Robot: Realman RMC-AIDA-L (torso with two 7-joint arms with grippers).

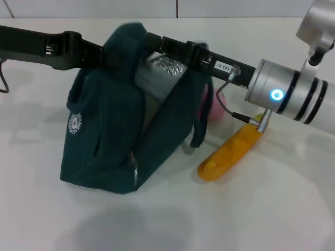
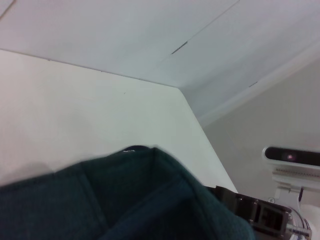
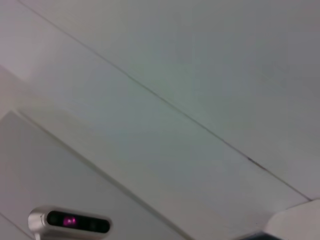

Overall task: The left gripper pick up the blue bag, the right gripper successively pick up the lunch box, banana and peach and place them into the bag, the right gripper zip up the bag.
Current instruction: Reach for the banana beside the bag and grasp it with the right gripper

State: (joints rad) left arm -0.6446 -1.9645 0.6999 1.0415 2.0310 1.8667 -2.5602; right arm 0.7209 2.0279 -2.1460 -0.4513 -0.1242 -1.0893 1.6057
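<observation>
The left gripper (image 1: 112,49) clamps the top edge of the blue bag (image 1: 112,141), apparently to hold it upright on the white table (image 1: 272,209) and keep its foil-lined mouth open; the right gripper (image 1: 157,44) reaches across into that mouth, probably delivering the lunch box, though no box can be seen in its fingers; the banana (image 1: 230,151) and the peach (image 1: 215,110) wait just beside the bag; the bag's round white logo (image 1: 75,123) is unreadable.
</observation>
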